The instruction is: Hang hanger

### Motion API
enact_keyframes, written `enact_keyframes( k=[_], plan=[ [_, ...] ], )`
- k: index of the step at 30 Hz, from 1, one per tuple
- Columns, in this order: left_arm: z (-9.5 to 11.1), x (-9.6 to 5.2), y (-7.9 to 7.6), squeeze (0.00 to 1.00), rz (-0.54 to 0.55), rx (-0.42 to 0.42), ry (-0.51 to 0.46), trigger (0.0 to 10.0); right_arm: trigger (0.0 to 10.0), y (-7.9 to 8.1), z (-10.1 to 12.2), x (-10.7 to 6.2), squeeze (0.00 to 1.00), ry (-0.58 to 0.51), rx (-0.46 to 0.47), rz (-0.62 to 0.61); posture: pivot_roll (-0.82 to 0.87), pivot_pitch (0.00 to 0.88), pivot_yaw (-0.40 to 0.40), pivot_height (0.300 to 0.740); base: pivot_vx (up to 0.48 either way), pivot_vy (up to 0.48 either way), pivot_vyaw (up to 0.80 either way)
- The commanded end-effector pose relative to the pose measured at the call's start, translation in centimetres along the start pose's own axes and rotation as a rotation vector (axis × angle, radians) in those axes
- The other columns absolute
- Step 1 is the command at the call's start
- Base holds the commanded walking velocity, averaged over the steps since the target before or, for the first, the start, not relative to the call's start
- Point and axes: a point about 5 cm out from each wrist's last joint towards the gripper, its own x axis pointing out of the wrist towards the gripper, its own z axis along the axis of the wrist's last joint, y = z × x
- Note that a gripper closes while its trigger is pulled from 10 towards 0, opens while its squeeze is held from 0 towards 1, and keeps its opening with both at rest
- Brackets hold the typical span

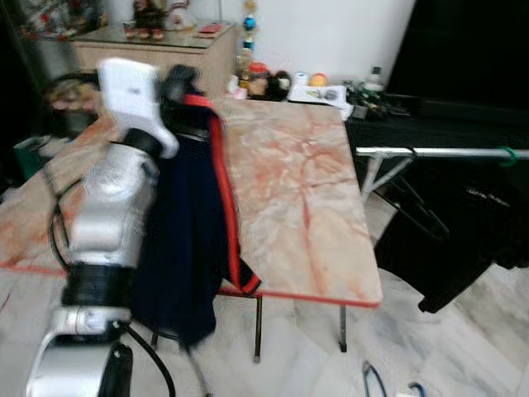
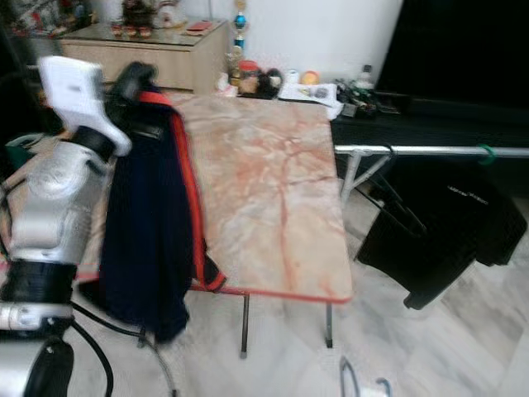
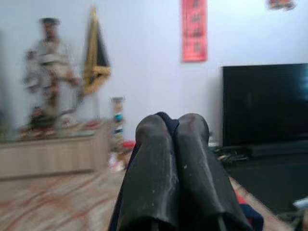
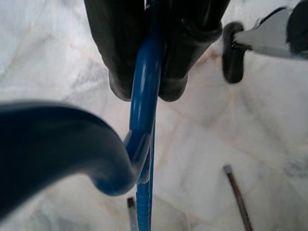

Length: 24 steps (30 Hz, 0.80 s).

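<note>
My left gripper (image 1: 179, 81) is raised over the table's left side, shut on the top of a navy garment with red trim (image 1: 186, 223) that hangs down past the table edge. In the left wrist view its fingers (image 3: 159, 159) press together with a sliver of navy cloth (image 3: 169, 121) between them. My right gripper (image 4: 147, 89) is low over the floor, shut on a blue hanger (image 4: 142, 110); a bit of that blue hanger (image 1: 371, 382) shows at the bottom of the left eye view. A silver clothes rail (image 1: 430, 152) stands at the right.
A marble-patterned table with a red edge (image 1: 297, 190) stands ahead on thin legs. A black garment (image 1: 463, 240) on a dark hanger (image 1: 506, 154) hangs from the rail. A wooden sideboard (image 1: 157, 45), small clutter and a dark screen (image 1: 471, 50) line the back wall. The floor is pale tile.
</note>
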Motion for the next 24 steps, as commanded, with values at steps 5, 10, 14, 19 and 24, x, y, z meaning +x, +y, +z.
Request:
enact_keyframes(
  k=[5, 10, 14, 19, 24],
  plan=[
    [1.6, 3.1, -1.6, 0.0, -0.07, 0.009, -0.04, 10.0, 10.0, -0.7, -0.6, -0.1, 0.0, 0.013, 0.017, -0.019, 0.2, 0.0, 0.002, 0.74, 0.48, 0.0, 0.0],
    [1.5, 3.8, -1.3, 0.0, -0.049, 0.008, -0.04, 10.0, 10.0, -0.7, -0.6, -0.1, 0.0, 0.014, 0.013, -0.019, 0.2, 0.0, 0.0, 0.74, 0.48, 0.0, 0.0],
    [-1.7, 1.1, -0.6, 0.0, -0.023, -0.037, 0.052, 10.0, 10.0, -0.8, -0.7, -0.2, 0.0, 0.022, 0.002, -0.017, 0.21, 0.0, -0.004, 0.74, 0.12, 0.0, 0.0],
    [-6.5, -4.0, -0.3, 0.0, -0.008, -0.074, 0.212, 10.0, 10.0, -0.9, -0.9, -0.2, 0.0, 0.025, -0.002, -0.017, 0.2, 0.0, -0.002, 0.74, 0.0, 0.0, 0.0],
    [-9.9, -10.8, -0.9, 0.0, -0.009, -0.107, 0.391, 10.0, 10.0, -1.0, -0.9, -0.2, 0.0, 0.029, -0.011, -0.019, 0.21, 0.0, -0.002, 0.74, 0.0, 0.0, 0.0]
  ],
)
